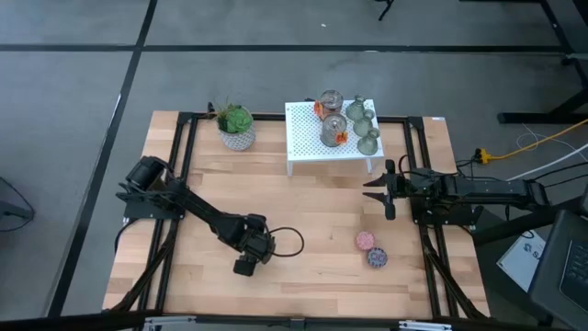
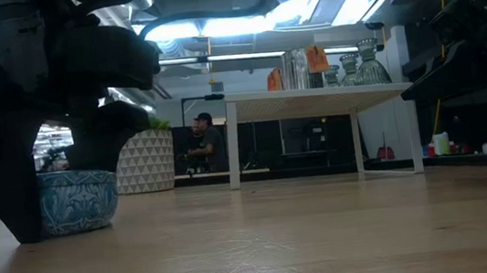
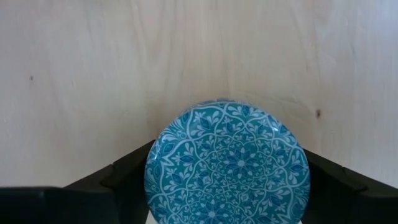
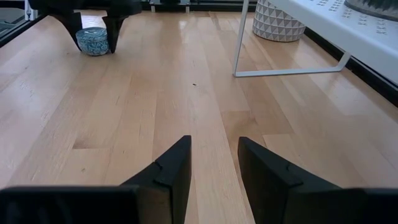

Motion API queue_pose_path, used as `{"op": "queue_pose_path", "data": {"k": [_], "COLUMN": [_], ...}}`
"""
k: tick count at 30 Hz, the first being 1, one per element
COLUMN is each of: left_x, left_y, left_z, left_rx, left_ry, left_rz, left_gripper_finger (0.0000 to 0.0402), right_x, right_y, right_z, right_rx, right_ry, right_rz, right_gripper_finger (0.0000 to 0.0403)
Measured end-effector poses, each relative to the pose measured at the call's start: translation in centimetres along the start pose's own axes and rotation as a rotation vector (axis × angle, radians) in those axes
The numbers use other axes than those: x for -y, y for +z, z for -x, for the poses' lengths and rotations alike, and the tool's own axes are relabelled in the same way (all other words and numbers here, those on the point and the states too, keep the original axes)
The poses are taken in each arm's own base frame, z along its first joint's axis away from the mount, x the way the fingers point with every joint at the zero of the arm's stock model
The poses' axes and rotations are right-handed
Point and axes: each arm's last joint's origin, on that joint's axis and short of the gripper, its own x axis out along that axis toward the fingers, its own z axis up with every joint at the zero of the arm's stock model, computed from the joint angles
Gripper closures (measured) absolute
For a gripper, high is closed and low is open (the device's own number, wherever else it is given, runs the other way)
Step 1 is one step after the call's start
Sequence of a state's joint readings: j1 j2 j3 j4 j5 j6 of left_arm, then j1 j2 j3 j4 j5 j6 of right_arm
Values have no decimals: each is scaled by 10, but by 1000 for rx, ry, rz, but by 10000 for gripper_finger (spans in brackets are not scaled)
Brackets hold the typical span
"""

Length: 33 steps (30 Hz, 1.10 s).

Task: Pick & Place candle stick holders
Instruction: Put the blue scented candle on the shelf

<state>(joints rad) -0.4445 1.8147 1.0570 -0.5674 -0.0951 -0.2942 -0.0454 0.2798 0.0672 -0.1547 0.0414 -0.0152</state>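
Observation:
Three olive-grey candle stick holders [image 1: 366, 126] stand on the right end of a white shelf [image 1: 308, 147] at the table's far side; they also show in the low view [image 2: 359, 63]. My left gripper [image 1: 244, 267] points down at the table's near middle, open. Its fingers [image 3: 127, 173] stand on either side of a round blue patterned tin [image 3: 227, 162] that rests on the table [image 2: 76, 201]. My right gripper [image 1: 379, 188] is open and empty, just in front of the shelf's right leg; its fingers also show in the right wrist view [image 4: 214, 165]. My left gripper comes from above with one finger at each side of the blue tin's rim [image 3: 152, 168]. The tin lies flat on the table. I cannot tell whether the fingers touch it.
A pink tin [image 1: 366, 241] and a purple tin [image 1: 377, 257] lie near the right front. Two glass jars with orange tags [image 1: 331, 131] share the shelf. A potted plant [image 1: 237, 127] stands on the table just left of the shelf. Bare wood lies between the arms.

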Motion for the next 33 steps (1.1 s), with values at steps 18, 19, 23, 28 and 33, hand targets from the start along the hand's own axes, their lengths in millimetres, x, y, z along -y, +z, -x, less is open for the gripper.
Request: {"op": "queue_pose_path", "data": {"k": [18, 19, 23, 28, 33], "left_x": [-8, -11, -22, -43, -67], "left_y": [4, 5, 7, 11, 14], "left_z": [45, 48, 60, 71, 74], "left_rx": [147, 158, 204, 248, 267], "left_ry": [12, 11, 34, 67, 97], "left_rz": [39, 50, 86, 146, 189], "left_gripper_finger": [104, 104, 104, 104, 104], "right_x": [0, 0, 0, 0, 0], "right_y": [0, 0, 0, 0, 0], "right_z": [0, 0, 0, 0, 0], "right_rx": [0, 0, 0, 0, 0], "right_ry": [0, 0, 0, 0, 0], "right_rz": [0, 0, 0, 0, 0], "right_gripper_finger": [268, 268, 268, 268, 268]}}
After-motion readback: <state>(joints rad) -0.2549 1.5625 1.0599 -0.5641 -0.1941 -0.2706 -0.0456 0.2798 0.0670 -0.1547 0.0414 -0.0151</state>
